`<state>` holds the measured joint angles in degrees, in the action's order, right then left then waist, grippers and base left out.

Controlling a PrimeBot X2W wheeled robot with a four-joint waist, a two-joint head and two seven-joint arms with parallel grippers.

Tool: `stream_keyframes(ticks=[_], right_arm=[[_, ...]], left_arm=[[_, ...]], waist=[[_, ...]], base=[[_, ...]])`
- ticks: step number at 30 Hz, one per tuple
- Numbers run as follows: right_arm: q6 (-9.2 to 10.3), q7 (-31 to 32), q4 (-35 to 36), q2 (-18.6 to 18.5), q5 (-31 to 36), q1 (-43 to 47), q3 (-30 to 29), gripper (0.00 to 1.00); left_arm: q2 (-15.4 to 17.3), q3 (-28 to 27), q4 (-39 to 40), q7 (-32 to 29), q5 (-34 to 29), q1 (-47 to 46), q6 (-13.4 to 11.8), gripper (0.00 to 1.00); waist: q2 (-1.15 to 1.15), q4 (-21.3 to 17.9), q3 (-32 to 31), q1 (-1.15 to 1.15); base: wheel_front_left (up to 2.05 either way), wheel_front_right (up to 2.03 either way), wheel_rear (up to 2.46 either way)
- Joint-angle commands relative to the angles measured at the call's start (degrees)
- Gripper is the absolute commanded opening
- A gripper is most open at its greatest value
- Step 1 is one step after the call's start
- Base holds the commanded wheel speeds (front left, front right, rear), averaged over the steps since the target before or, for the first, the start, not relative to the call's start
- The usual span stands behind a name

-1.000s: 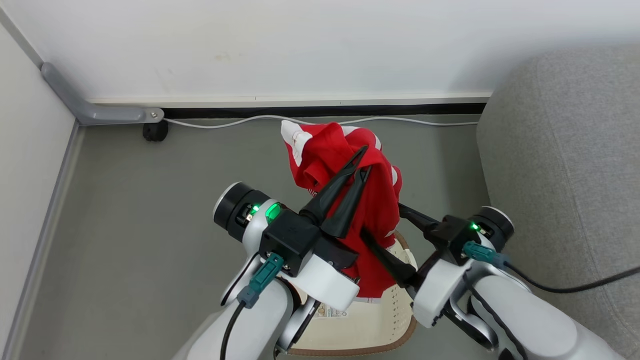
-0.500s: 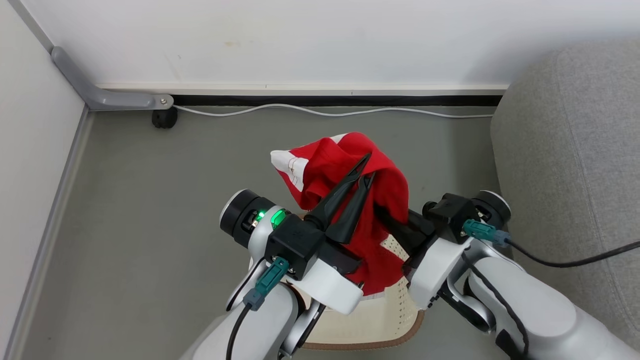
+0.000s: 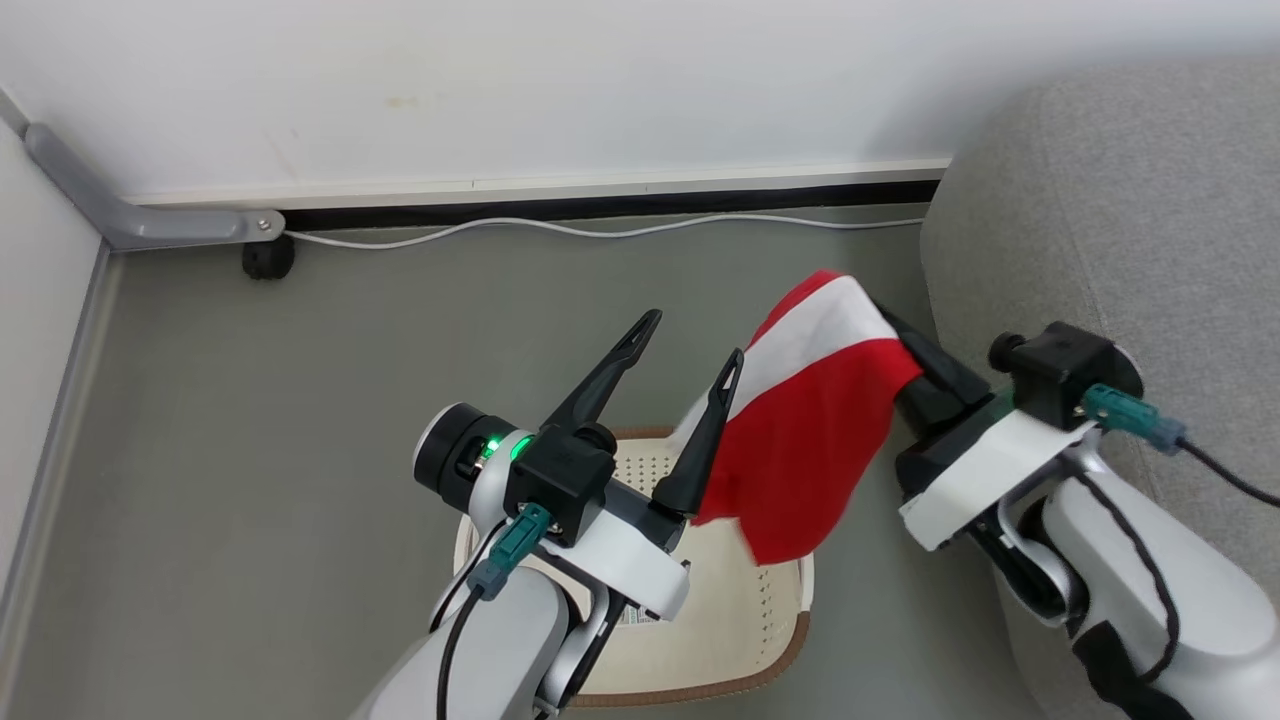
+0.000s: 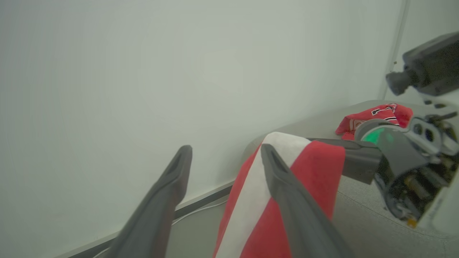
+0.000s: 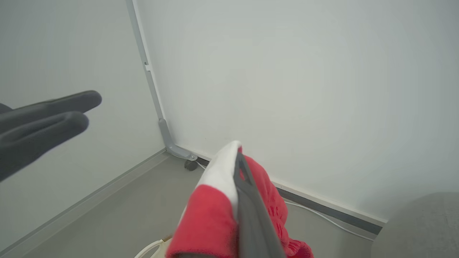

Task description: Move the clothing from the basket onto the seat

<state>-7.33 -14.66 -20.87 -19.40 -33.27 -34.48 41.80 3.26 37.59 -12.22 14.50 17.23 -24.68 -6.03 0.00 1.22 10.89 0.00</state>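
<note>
The plainer red garment with a white band (image 3: 810,430) hangs from my right gripper (image 3: 890,332), which is shut on its top fold. It dangles over the right part of the cream basket (image 3: 700,688), close to the grey sofa (image 3: 1110,200). My left gripper (image 3: 688,348) stands open above the basket, its right finger just touching the cloth's edge. In the left wrist view the garment (image 4: 265,211) hangs behind my open left gripper (image 4: 226,157), and a red jersey with dark lettering (image 4: 376,114) lies on the sofa (image 4: 312,125). The right wrist view shows the cloth (image 5: 211,208) draped over my right gripper (image 5: 239,161).
A white cable (image 3: 560,228) runs along the dark skirting at the wall. A grey bracket (image 3: 150,225) with a black caster (image 3: 267,260) sits in the left corner. Grey floor (image 3: 300,400) spreads left of the basket.
My left gripper has opened and let go of the garment. The right gripper has carried it rightward toward the sofa, and it now hangs unfolded. The head camera has shifted.
</note>
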Motion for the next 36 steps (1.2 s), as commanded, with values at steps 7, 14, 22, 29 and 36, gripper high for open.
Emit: stream_keyframes(ticks=[7, 14, 22, 29, 36], right_arm=[[-0.16, -0.3, 5.8, -2.4, -0.8, 2.6, -8.0, 0.0], [-0.16, -0.3, 8.1, -2.7, -0.6, 3.7, -14.3, 0.0], [-0.16, -0.3, 8.6, -1.7, -2.0, 6.3, -15.9, 0.0], [-0.16, -0.3, 9.4, -2.2, -4.6, 8.9, -17.1, 0.0], [-0.16, -0.3, 10.0, -0.7, -13.9, 10.9, -21.7, 0.0]], left_arm=[[0.4, -4.1, -0.7, 0.5, -0.2, 1.3, 1.8, 1.0], [0.3, -6.4, -3.2, 0.5, -1.5, 3.2, 4.6, 1.0], [0.2, -10.8, -3.6, 0.5, -1.9, 6.5, 6.2, 1.0], [-0.1, -13.7, -4.2, 0.5, -2.6, 8.9, 8.0, 1.0], [-0.2, -14.2, -4.7, 0.5, -3.1, 9.8, 9.1, 1.0]], waist=[[0.0, -5.4, -0.5, 0.0], [0.0, -12.0, -1.6, 0.0], [0.0, -19.9, -3.5, 0.0], [0.0, -26.5, -5.1, 0.0], [0.0, -29.0, -5.1, 0.0]], base=[[0.0, 0.0, 0.0], [0.0, 0.0, 0.0], [0.0, 0.0, 0.0], [0.0, 0.0, 0.0], [0.0, 0.0, 0.0]])
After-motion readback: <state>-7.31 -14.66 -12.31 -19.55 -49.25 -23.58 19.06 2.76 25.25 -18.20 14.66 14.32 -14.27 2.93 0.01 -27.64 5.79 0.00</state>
